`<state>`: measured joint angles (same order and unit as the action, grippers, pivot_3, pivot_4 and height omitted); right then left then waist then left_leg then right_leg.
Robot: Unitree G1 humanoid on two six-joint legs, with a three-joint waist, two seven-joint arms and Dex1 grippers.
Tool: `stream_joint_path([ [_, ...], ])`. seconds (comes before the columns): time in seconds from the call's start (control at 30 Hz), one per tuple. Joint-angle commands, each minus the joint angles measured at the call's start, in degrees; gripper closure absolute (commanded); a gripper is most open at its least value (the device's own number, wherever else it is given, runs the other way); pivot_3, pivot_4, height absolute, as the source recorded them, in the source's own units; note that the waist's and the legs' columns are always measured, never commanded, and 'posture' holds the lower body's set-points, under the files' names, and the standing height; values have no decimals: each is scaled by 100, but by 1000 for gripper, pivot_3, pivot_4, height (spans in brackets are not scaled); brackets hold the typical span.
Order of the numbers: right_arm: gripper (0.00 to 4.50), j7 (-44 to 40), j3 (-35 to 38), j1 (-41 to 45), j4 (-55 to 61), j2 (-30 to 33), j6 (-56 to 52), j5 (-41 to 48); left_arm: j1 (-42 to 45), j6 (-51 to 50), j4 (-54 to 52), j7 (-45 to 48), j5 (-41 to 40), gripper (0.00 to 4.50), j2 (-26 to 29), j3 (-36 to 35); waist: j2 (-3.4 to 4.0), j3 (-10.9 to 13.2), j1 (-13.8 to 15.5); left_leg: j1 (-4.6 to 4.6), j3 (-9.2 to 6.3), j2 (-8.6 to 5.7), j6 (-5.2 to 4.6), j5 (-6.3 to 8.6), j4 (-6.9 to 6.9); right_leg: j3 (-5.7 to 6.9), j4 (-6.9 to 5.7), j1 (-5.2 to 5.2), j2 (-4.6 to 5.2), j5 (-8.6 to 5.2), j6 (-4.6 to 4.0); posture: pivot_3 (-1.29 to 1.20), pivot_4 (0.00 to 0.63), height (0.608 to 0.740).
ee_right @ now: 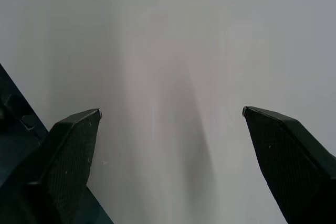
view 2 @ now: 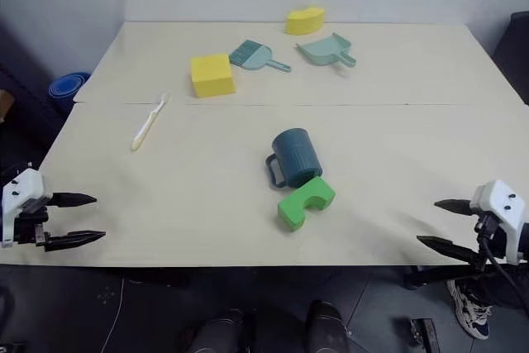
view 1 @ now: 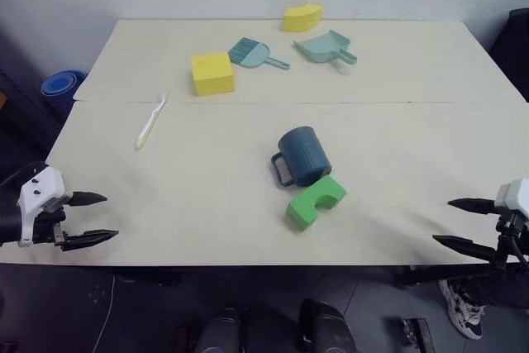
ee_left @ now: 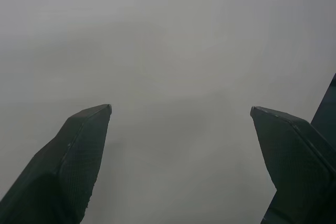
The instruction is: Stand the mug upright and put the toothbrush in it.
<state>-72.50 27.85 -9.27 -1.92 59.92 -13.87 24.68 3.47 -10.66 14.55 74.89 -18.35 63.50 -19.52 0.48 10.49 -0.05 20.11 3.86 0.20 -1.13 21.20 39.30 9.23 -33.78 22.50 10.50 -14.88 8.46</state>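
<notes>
Mug (view 1: pixel 304 155) lying on its side, touching a green block (view 1: pixel 315 202).
Toothbrush (view 1: pixel 151 121) lies well left of the mug; left gripper (view 1: pixel 97 219) and right gripper (view 1: pixel 452 221) both spread wide, empty.

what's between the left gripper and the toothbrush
Nothing: in the left eye view, only bare table separates the open left gripper at the near left edge from the toothbrush lying farther back.

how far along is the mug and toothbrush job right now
Nothing looks done yet. The mug lies on its side on the table beside a green block. The toothbrush lies flat, well apart from it. Nothing is in hand: left claw and right claw are open at the near edge. Both steps remain.
</notes>
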Motion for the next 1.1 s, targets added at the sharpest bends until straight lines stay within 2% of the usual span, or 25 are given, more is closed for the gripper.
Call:
stream_joint_path([
  [0.03, 0, -281, 333, -167, 5, 126, 235, 22, 84, 64, -33, 68, -38, 4, 76, -33, 0, 0, -1, 0, 0, 0, 0, 0, 0, 0, 0, 0, 0, 0, 0, 0, 150, 740],
  [0.23, 0, -286, 411, -473, 170, 32, 621, -186, 75, -58, -239, -112, -120, 4, -74, -79, -1, 0, -6, 1, 3, -1, -1, 1, 0, -1, 2, 1, 0, 0, 0, 0, 150, 740],
  [0.47, 0, -233, 301, -535, 629, 8, 337, -61, 135, -640, -732, -352, -394, 4, -250, -106, -1, 1, -5, -3, 0, 5, 0, 1, 0, -10, -3, 3, -4, 0, 0, 0, 150, 740],
  [0.63, 0, 169, 85, -376, 994, -142, 522, -291, -111, -879, -1200, -389, -515, 4, -282, -143, -2, 1, -3, -2, 0, 3, 0, 1, 0, -11, -1, 3, -4, 0, 0, 0, 150, 740],
  [0.77, 0, 665, -374, -61, 1934, -335, 836, -622, -203, -1908, -2576, -420, -1465, 4, -411, -136, -1, 1, -2, -3, -10, 6, 1, 1, 0, -15, -2, 3, -3, 0, 0, 0, 150, 740],
  [0.9, 0, 1151, -1177, 198, 2806, -453, 1101, -1314, 287, -2941, -3881, -736, -2492, 4, -472, 199, -2, 2, 31, -1, -26, 7, 2, 1, 11, -20, -5, 4, -3, 0, 0, 0, 150, 740],
  [1.1, 0, 1940, -2492, 1185, 2991, -845, 1524, -2590, 1049, -3209, -4337, -541, -2795, 4, -395, 853, -2, 2, 19, 9, -24, 5, 5, 3, 45, -26, -8, 2, -10, -1, -3, 0, 150, 740],
])
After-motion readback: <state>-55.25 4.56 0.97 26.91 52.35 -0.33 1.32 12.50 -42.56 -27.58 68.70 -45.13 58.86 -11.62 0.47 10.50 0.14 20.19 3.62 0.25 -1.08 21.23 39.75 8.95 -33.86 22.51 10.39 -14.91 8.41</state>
